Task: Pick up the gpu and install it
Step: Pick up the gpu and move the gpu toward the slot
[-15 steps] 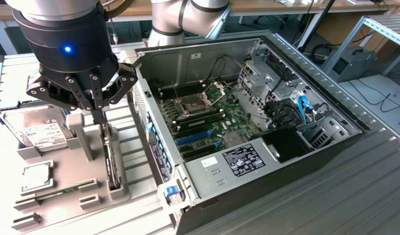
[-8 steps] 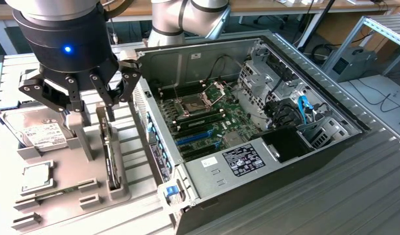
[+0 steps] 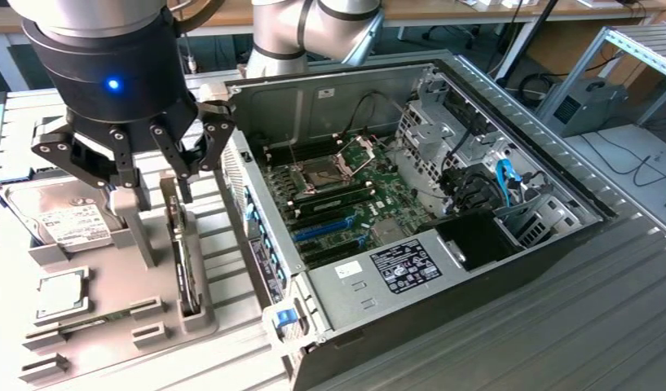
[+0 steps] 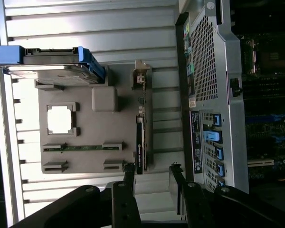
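The gpu [image 3: 182,252] is a thin black card standing on edge in a slot of the grey parts tray [image 3: 218,269], to the exterior view's left of the open computer case [image 3: 474,269]. In the wrist view the gpu [image 4: 139,142] runs lengthwise, with its pale bracket strip [image 4: 141,76] at the far end. My gripper [image 3: 156,173] hangs above the tray's far end, over the card and apart from it. It is open, with nothing between the dark fingers [image 4: 129,173]. The gripper [image 4: 152,173] shows a clear gap.
A silver hard drive [image 3: 66,221] with blue rails, a square processor chip [image 3: 61,295] and a narrow green memory stick [image 3: 94,322] also lie on the tray. The case holds the motherboard [image 3: 344,199] with blue slots [image 3: 322,230], a power supply [image 3: 403,265] and cables.
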Robot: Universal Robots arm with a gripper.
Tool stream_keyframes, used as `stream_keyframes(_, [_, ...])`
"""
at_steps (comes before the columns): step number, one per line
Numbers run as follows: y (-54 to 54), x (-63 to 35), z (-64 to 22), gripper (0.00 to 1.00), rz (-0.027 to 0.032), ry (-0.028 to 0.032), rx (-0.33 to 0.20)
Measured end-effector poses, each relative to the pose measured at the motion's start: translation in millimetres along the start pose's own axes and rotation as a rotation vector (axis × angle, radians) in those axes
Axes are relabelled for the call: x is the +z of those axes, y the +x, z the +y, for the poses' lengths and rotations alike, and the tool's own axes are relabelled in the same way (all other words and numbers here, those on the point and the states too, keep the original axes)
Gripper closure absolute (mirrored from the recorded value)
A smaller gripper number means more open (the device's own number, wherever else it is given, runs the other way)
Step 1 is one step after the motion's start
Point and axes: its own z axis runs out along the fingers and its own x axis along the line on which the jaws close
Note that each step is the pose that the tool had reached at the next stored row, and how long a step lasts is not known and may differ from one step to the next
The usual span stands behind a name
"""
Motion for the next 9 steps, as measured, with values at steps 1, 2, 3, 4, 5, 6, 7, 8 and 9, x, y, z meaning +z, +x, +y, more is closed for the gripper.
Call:
stream_keyframes(1, [0.1,0.9,0.0,0.58,0.0001,0.0002,0.0])
stream_keyframes(2, [0.4,3.7,-0.2,0.58,0.0002,0.0003,0.0])
stream_keyframes(3, [0.7,6.6,-0.3,0.58,0.0002,0.0002,0.0])
stream_keyframes(4, [1.0,9.5,-0.1,0.58,0.0002,0.0002,0.0])
stream_keyframes(5, [1.2,11.3,0.0,0.58,0.0002,0.0003,0.0])
stream_keyframes(6, [1.5,12.9,0.1,0.58,0.0002,0.0002,0.0])
stream_keyframes(7, [1.8,14.9,0.2,0.58,0.0002,0.0002,0.0])
stream_keyframes(8, [2.1,16.9,0.2,0.58,0.0002,0.0002,0.0])
stream_keyframes(9, [2.3,18.7,0.1,0.58,0.0002,0.0003,0.0])
